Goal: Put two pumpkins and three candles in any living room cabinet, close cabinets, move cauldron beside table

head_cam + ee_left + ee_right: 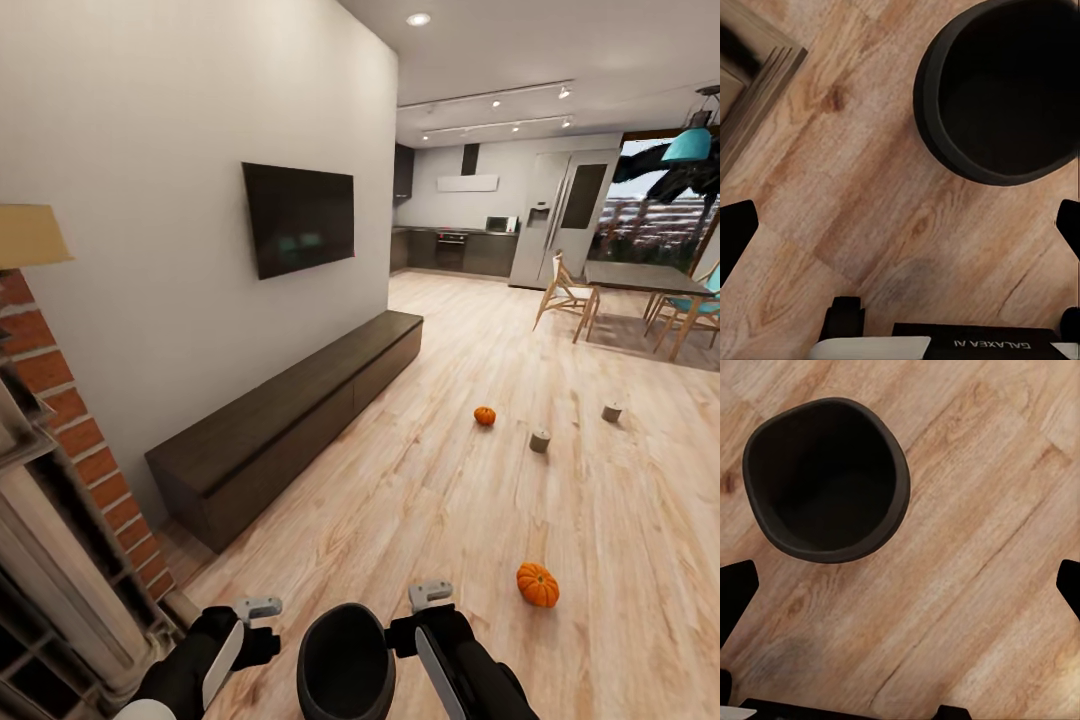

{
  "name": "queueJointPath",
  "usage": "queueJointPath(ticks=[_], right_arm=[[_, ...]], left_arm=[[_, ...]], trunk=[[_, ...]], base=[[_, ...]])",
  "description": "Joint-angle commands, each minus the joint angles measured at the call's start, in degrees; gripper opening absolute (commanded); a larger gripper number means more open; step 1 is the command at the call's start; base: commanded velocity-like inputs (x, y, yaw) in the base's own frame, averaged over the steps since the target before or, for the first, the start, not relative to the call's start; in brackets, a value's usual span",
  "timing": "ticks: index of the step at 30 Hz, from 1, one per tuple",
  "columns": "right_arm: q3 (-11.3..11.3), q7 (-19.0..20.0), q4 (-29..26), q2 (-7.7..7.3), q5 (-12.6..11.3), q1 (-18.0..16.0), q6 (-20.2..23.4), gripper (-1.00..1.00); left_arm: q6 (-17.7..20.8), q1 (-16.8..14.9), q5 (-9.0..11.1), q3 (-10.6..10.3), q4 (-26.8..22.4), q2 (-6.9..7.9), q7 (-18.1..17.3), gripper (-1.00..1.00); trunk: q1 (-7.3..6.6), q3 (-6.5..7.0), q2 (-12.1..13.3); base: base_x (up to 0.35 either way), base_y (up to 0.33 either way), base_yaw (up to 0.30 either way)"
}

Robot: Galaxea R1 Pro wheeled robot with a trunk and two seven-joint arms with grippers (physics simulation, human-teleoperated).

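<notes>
Head view: cauldron (pixel 345 662) stood on the floor (pixel 420 480) between left gripper (pixel 258 608) and right gripper (pixel 431 594), both spread wide, empty.

Lit evenly and brightly, mostly by the recessed ceiling spot (pixel 418 19) and track lights (pixel 497 100), plus daylight through the far window (pixel 655 215). Cast only faint, soft shadows under the pumpkins (pixel 537 585) on the floor (pixel 420 480). Rendered cleanly, without noise or glare. Stretched by wide-angle distortion toward the head view's edges, notably at the brick fireplace (pixel 60 400). Softened slightly in both wrist views, with the cauldron (pixel 825 480) interior nearly black.
</notes>
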Motion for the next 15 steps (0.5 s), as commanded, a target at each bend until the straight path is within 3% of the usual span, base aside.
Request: queueJointPath(ticks=[1,4,7,15], right_arm=[[0.18,-0.47,-0.05,0.00,-0.63,-0.03,0.20,1.00],[0.93,-0.47,-0.05,0.00,-0.79,-0.03,0.20,1.00],[1.38,-0.47,-0.05,0.00,-0.85,-0.03,0.20,1.00],[1.67,-0.47,-0.05,0.00,-0.90,-0.04,0.20,1.00]], left_arm=[[0.30,0.00,0.64,0.06,-0.07,0.00,-0.57,1.00],[0.24,0.03,0.60,-0.08,0.00,0.16,-4.17,1.00],[-0.10,0.05,0.58,-0.18,0.07,0.28,-5.39,1.00],[-0.32,0.06,0.56,-0.17,0.18,0.27,-6.05,1.00]], trunk=[[0.00,-0.06,-0.03],[0.00,-0.06,-0.03],[0.00,-0.06,-0.03],[0.00,-0.06,-0.03]], base=[[0.004,0.000,0.000],[0.067,0.000,0.000],[0.199,0.000,0.000],[0.076,0.000,0.000]])
